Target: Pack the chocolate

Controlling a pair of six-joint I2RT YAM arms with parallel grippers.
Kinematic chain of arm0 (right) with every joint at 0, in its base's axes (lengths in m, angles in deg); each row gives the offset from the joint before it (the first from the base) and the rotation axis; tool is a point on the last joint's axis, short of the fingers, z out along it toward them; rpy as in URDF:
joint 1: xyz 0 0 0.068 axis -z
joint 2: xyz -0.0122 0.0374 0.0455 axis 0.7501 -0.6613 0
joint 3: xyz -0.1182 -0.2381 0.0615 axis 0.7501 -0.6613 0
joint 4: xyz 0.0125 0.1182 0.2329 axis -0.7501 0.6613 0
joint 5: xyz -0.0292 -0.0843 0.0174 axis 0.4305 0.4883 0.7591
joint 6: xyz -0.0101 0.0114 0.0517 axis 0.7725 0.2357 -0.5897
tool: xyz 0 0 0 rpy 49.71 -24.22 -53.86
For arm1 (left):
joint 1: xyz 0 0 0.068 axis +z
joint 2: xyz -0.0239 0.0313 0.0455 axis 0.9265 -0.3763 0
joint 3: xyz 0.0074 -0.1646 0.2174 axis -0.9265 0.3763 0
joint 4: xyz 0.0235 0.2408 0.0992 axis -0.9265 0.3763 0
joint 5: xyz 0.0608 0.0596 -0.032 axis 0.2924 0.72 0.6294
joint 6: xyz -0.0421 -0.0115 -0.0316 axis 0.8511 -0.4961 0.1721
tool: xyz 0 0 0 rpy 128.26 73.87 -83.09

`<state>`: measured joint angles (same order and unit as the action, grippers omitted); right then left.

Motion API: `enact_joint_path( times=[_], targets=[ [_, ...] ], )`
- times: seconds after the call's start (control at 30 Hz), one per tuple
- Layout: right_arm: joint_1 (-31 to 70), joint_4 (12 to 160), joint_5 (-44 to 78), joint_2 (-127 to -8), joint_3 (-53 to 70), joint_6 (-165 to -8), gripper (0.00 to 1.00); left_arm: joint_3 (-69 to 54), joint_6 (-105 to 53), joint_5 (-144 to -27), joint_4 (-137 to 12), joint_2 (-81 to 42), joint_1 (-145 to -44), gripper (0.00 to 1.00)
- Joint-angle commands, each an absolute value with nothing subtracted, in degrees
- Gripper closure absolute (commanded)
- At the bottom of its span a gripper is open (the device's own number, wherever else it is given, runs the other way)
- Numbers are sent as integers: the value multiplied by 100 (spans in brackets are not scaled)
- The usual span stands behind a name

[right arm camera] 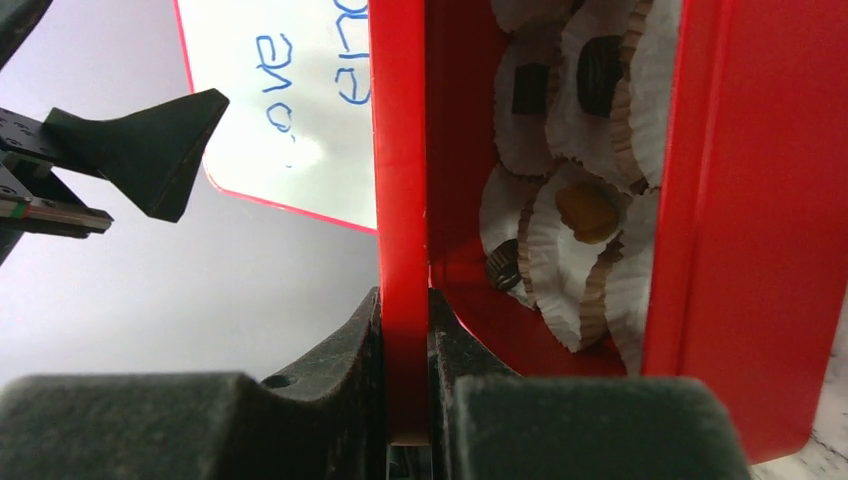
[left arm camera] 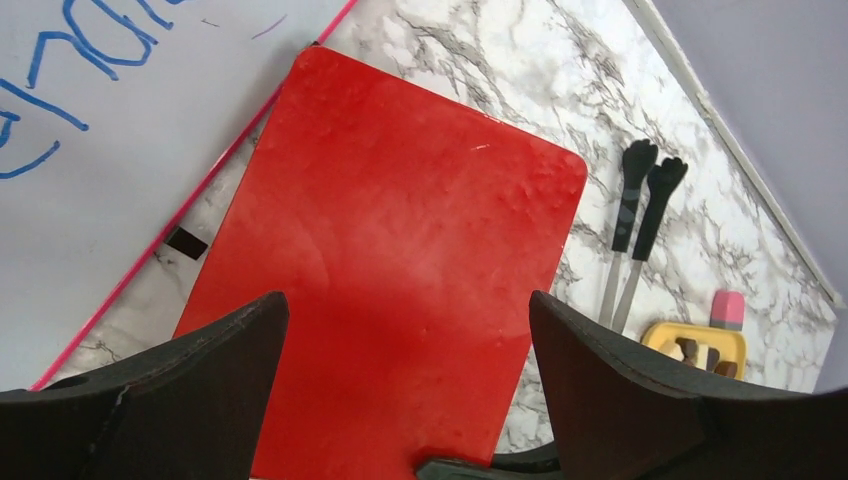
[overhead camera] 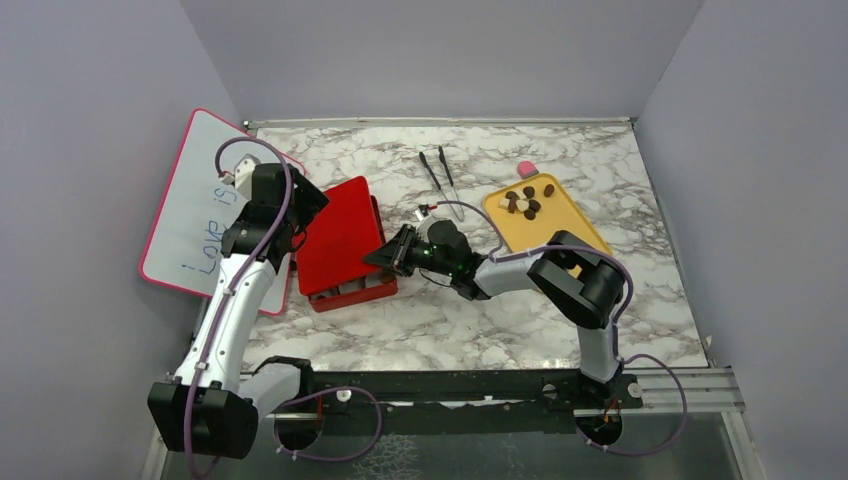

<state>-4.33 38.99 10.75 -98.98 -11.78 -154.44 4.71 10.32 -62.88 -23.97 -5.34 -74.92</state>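
A red box (overhead camera: 352, 290) stands left of centre with its red lid (overhead camera: 340, 232) tilted over it. My right gripper (overhead camera: 388, 252) is shut on the lid's edge (right arm camera: 400, 200), one finger on each face. Inside the box, white paper cups (right arm camera: 545, 240) hold chocolate: a tan piece (right arm camera: 587, 210) and dark pieces (right arm camera: 600, 75). More chocolate (overhead camera: 525, 200) lies on the yellow tray (overhead camera: 560, 235). My left gripper (overhead camera: 300, 205) is open and empty, just above the lid (left arm camera: 400, 250), its fingers (left arm camera: 620, 390) spread wide.
A pink-rimmed whiteboard (overhead camera: 200, 210) with blue writing lies at the left, beside the box's left side. Black-tipped tongs (overhead camera: 440, 175) lie at the back centre. A small pink block (overhead camera: 527, 168) sits at the tray's far end. Grey walls close in three sides.
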Motion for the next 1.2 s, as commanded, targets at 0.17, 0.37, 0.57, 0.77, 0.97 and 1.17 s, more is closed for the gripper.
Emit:
enact_joint_path(
  times=[0.17, 0.37, 0.57, 0.77, 0.97, 1.17],
  targets=[
    [-340, 3466, 967, -9920, -1284, -15505, 99, 542, 1171, -5798, -2391, -850, -7148, 10],
    [-251, 3483, 692, -9792, -1450, -15563, 99, 730, 1064, -5716, -2440, -1262, -6969, 11],
    [-238, 3692, 509, -9664, -1492, -15469, 99, 950, 970, -5792, -2758, -1390, -6842, 1],
    [-220, 3752, 420, -9501, -1552, -15432, 99, 1377, 554, -6176, -3601, -1306, -6842, 1],
    [-219, 3318, 475, -9619, -1704, -15546, 99, 1686, -193, -6535, -4289, -1307, -6842, 1],
    [-203, 3145, 324, -9851, -1720, -15700, 99, 1768, -418, -6770, -4430, -1184, -6842, 4]
  ],
)
